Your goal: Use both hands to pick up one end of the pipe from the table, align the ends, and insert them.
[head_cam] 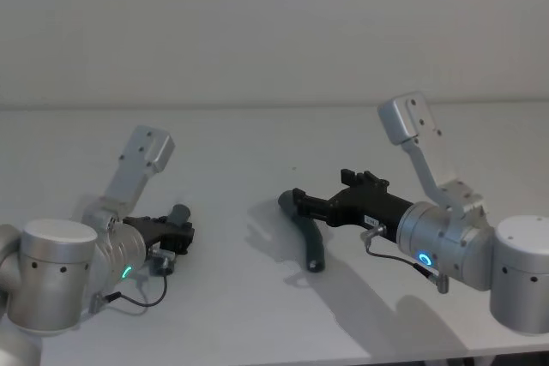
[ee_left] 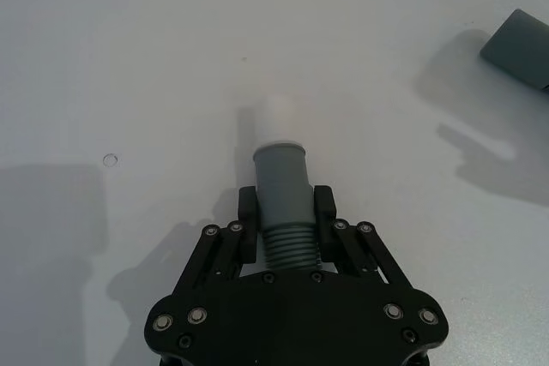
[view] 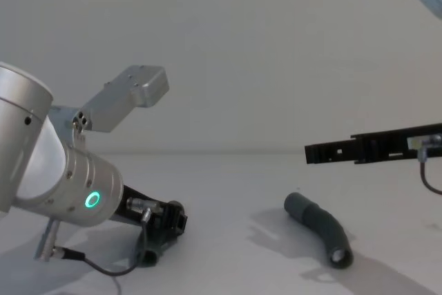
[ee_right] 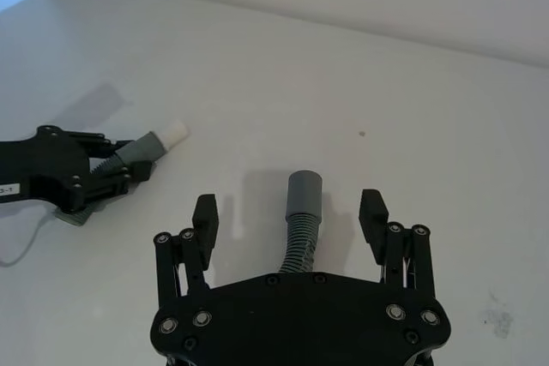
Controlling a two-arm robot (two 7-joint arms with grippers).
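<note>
My left gripper (ee_left: 286, 212) is shut on a dark grey ribbed pipe piece (ee_left: 281, 177) whose narrow white tip (ee_left: 276, 117) sticks out past the fingers, low over the white table (head_cam: 257, 143). In the head view this gripper (head_cam: 176, 233) sits at the near left. The second pipe piece (head_cam: 313, 242), gently bent, lies on the table near the middle. My right gripper (head_cam: 322, 188) hovers flat above its far end, open, with the grey cuff (ee_right: 304, 195) between the spread fingers (ee_right: 204, 216) and not touching them. From the chest the piece (view: 321, 226) lies below that gripper (view: 311, 151).
The right wrist view also takes in my left gripper (ee_right: 86, 173) with the white tip (ee_right: 176, 132) pointing across the table. A small dark speck (ee_right: 361, 134) marks the surface. A plain wall rises behind the table's far edge (head_cam: 274, 107).
</note>
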